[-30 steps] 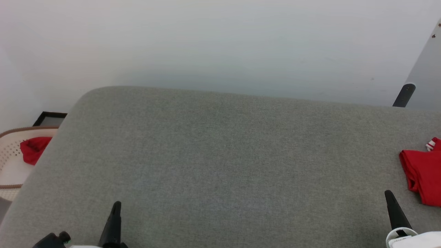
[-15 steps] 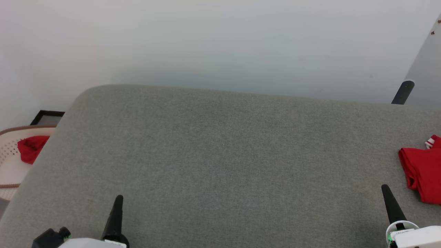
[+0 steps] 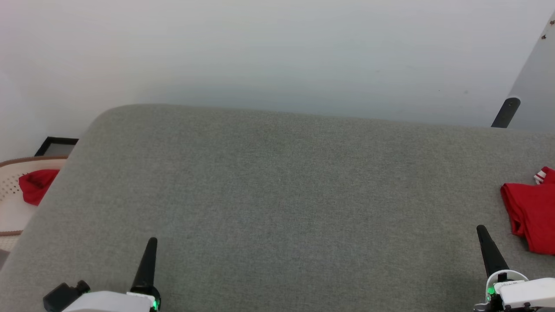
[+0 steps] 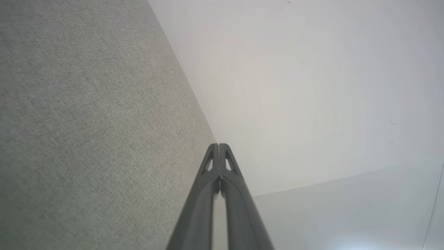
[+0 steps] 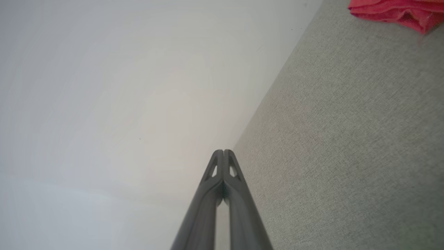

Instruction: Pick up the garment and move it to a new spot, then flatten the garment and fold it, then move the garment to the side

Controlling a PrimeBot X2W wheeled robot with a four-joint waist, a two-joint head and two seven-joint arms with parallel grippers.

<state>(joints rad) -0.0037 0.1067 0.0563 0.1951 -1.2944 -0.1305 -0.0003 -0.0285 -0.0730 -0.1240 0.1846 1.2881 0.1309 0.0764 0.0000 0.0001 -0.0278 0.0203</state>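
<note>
Grey upholstered surface [image 3: 277, 195] lies before the robot in the head view, with a pale wall [image 3: 277, 52] behind it. The garment [image 3: 531, 216] rests doubled over at the far right, cut off by the frame edge, with striped trim showing at its top. The left gripper [image 3: 151, 243] and right gripper [image 3: 481, 233] hang over the near edge, both clenched and empty. The right one is near the garment but apart from it. A basket [image 3: 8, 164] on the left holds a second red cloth [image 3: 34, 186].

Left wrist view: the left gripper [image 4: 219, 146] has its jaws pressed together over bare surface [image 4: 86, 121].

Right wrist view: the right gripper [image 5: 223, 152] is likewise clenched. The garment [image 5: 392, 12] sits ahead at the upper right.

Hazards, as judged:
- A reach with the jaws closed would shove the garment instead of grasping it.
- Part of the garment is out of frame, so a grasp point may be misjudged.
- The red cloth may be mistaken for the target.
</note>
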